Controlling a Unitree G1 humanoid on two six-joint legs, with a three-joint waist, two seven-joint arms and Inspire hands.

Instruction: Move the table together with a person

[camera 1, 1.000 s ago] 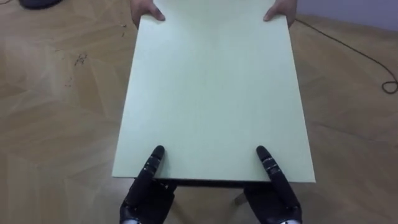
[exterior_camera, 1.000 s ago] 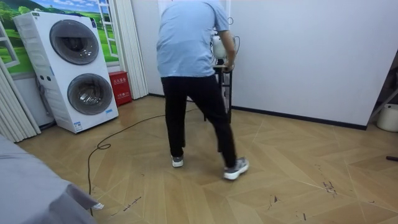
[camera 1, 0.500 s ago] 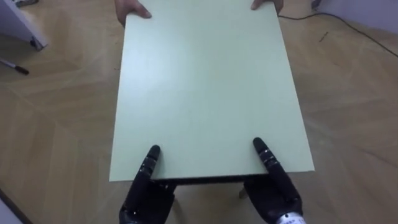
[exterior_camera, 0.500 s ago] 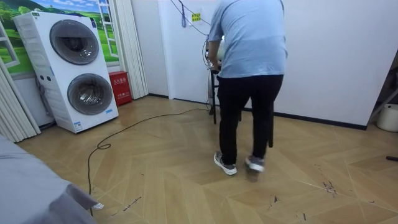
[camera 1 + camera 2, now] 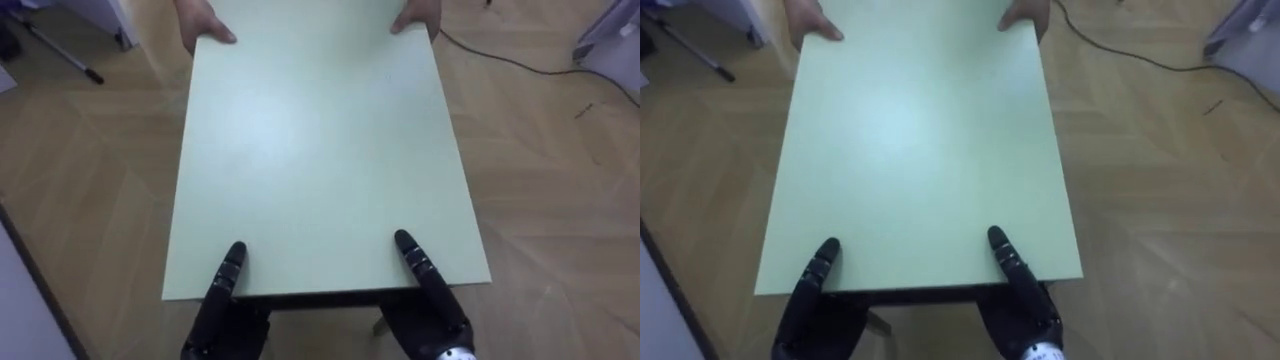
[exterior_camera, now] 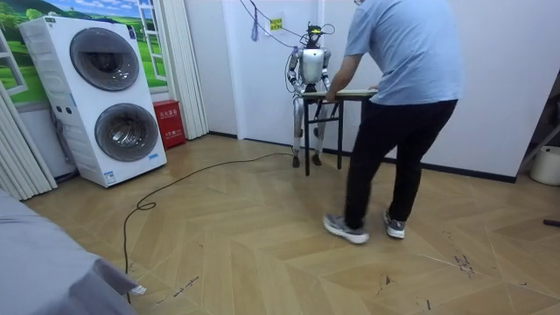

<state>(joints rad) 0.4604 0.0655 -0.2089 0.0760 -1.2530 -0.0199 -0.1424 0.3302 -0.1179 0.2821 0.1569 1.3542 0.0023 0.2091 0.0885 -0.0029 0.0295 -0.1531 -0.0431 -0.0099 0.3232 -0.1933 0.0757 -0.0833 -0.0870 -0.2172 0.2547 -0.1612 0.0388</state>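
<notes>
**Table carried by robot and person.** The pale green table [image 5: 320, 150] stretches from the robot to the person, above a wooden floor [image 5: 560, 180].

- **Near edge:** The left hand [image 5: 222, 300] and the right hand [image 5: 425, 290] each grasp the edge. The thumb lies flat on the top and the rest of the hand is tucked beneath, so the board is clamped between them.
- **Far edge:** The person's hands grip the two corners, one at far left [image 5: 203, 24] and one at far right [image 5: 415, 17].
- **Floor around the table:** A dark cable [image 5: 520, 65] runs across the floor to the far right of the table. A thin dark rod [image 5: 60, 50] lies to the far left.
- **Room view:** The robot stands by the white wall [image 6: 499, 70], at the left end of the table. The person [image 6: 398, 114] leans over the right end with feet apart.
- **Well to the left in the room view:** Stacked washing machines [image 6: 105, 96] stand beside a red box [image 6: 168, 122]. A long cable [image 6: 175, 185] trails over the floor between them and the table.
</notes>
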